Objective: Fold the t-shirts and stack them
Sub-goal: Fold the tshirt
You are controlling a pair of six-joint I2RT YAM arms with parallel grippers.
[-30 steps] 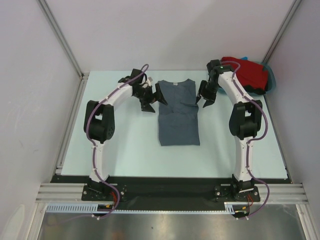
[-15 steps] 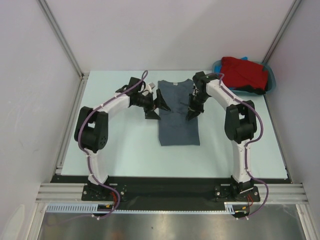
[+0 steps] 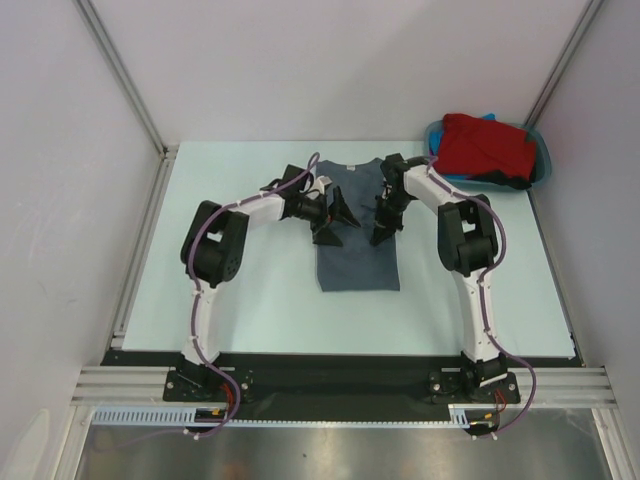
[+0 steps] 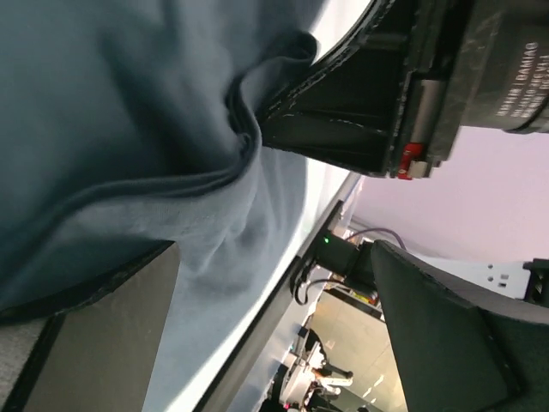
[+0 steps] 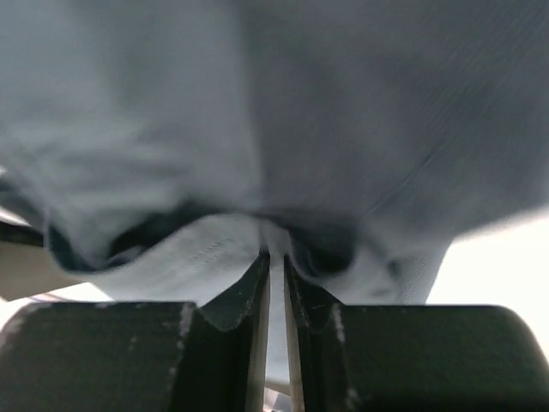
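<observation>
Grey t-shirt (image 3: 357, 265), right pincer (image 3: 382, 237) now pinched shut on its fold, left pincer (image 3: 336, 226) moved closer, gaping wide

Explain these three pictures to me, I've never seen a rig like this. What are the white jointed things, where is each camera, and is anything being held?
The white jointed things are two robot arms bolted to the near edge of a table. The wide picture looks down from above. The two close-ups come from a camera on each wrist. A grey t-shirt lies partly folded between the arms. A red t-shirt sits in a teal tub at the far right corner. The left hand is wide open at the shirt's left edge. The right hand is pinched on a fold of the grey cloth.
</observation>
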